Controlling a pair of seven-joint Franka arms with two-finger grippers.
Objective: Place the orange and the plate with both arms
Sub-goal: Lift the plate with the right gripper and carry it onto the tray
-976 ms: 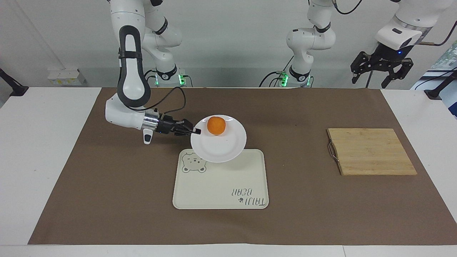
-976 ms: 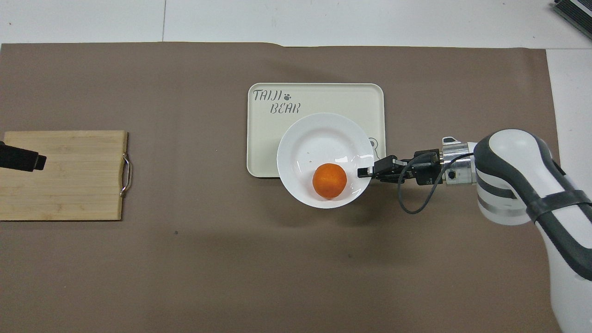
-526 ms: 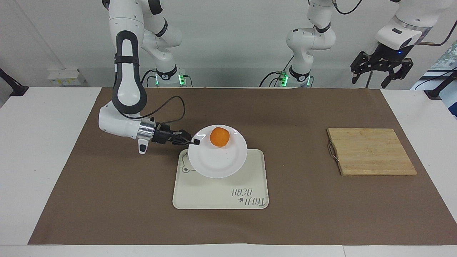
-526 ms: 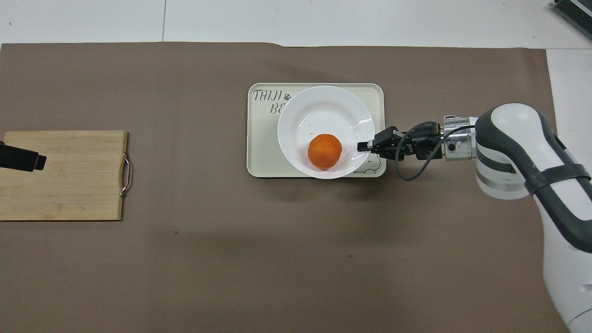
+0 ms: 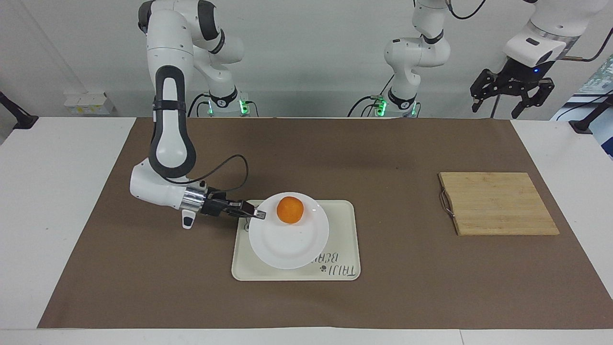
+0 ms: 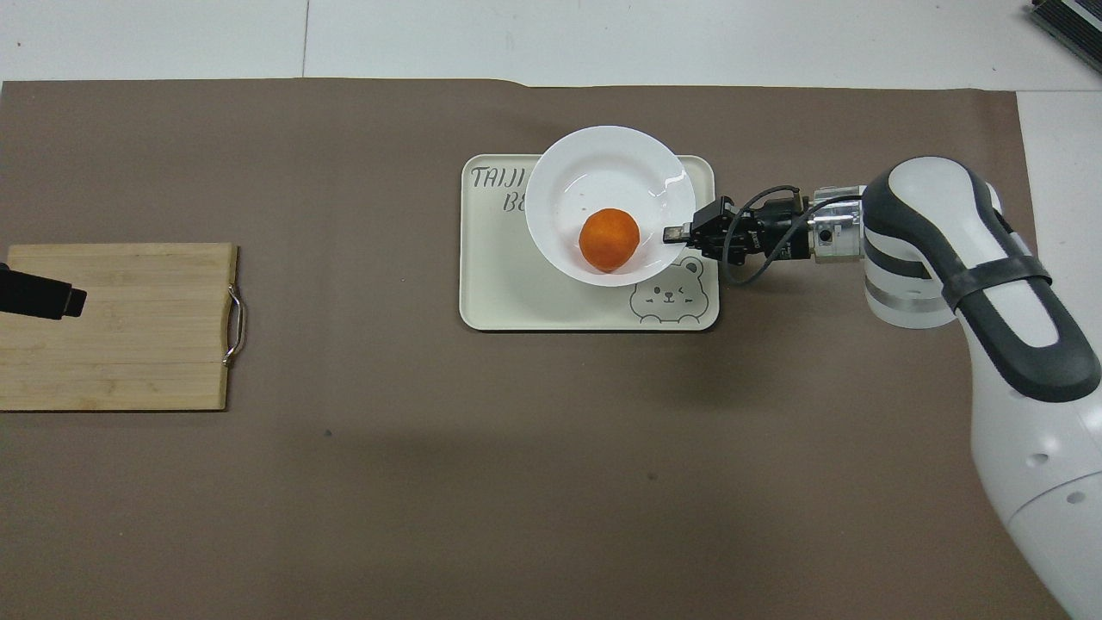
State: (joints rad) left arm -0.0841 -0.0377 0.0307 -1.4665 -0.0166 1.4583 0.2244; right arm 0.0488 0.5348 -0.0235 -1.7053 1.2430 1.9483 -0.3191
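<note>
Ana: Since the earlier frame, the plate [image 5: 289, 237] with the orange [image 5: 289, 210] on it had moved lower in the facing view. A second before, only its lower edge hung over the tray [image 5: 342, 225]. Now almost all of it was over the tray.

Ben: Who moved it?

Ana: The right gripper [image 5: 259, 215] did. Its arm came in from the upper left of the facing view and bent down low to the middle. The fingers were pinched tight on the plate's rim. In the overhead view that gripper [image 6: 674, 232] was right of the middle, at the plate's [image 6: 603, 172] edge.

Ben: Where was the orange?

Ana: It sat on the plate, on the upper part in the facing view. In the overhead view the orange [image 6: 609, 240] was on the plate's lower part, clear of the pinched edge.

Ben: Was the plate down on the tray?

Ana: I could not tell if it touched. In the overhead view it covered the upper right part of the tray [image 6: 516, 293], above the little bear drawing [image 6: 664, 297].

Ben: And the other arm?

Ana: It waited. The left gripper [image 5: 511, 93] hung at the upper right of the facing view, fingers spread wide, with nothing in them. Below it, at the right of that view, lay the wooden board [image 5: 498, 203].
</note>
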